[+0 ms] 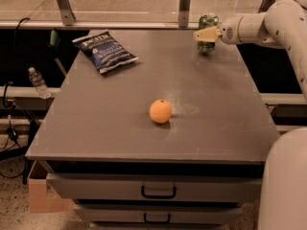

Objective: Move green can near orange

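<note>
The green can stands upright at the far right of the grey table, near its back edge. My gripper reaches in from the right on the white arm. It sits right at the can and covers the can's middle. The orange lies near the middle of the table, well in front of and to the left of the can.
A dark blue chip bag lies at the back left of the table. Drawers with handles are under the front edge. A water bottle stands off the table's left side. A railing runs behind the table.
</note>
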You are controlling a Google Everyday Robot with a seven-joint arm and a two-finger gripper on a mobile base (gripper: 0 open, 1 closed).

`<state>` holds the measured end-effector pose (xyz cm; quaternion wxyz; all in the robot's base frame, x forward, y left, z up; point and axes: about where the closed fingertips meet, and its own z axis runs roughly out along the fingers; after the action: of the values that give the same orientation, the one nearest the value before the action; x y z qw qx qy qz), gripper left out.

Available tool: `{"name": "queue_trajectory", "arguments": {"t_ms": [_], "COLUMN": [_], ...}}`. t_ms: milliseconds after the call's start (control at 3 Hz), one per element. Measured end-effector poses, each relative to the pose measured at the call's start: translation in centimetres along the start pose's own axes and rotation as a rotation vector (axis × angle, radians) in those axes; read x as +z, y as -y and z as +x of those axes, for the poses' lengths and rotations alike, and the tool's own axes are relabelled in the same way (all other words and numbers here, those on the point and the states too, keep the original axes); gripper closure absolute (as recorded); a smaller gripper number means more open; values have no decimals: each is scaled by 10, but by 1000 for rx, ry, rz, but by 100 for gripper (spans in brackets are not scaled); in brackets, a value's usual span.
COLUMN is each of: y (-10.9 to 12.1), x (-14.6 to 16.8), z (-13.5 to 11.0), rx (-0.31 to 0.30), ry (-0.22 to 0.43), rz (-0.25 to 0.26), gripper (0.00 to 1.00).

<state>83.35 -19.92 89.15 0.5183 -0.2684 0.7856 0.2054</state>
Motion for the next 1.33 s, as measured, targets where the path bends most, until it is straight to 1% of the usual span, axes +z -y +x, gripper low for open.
{"name": "queue_trajectory", "arguments": {"t_ms": [333, 667, 1000, 1333], "y": [-29, -49, -49, -64], "x": [-36, -34, -34, -29], "z": [-26, -13, -13, -13], "rx": [-16, -16, -16, -13], "ry": [46, -3, -3, 0], "rz": [-110, -187, -187, -241], "gripper": [94, 100, 100, 100]}}
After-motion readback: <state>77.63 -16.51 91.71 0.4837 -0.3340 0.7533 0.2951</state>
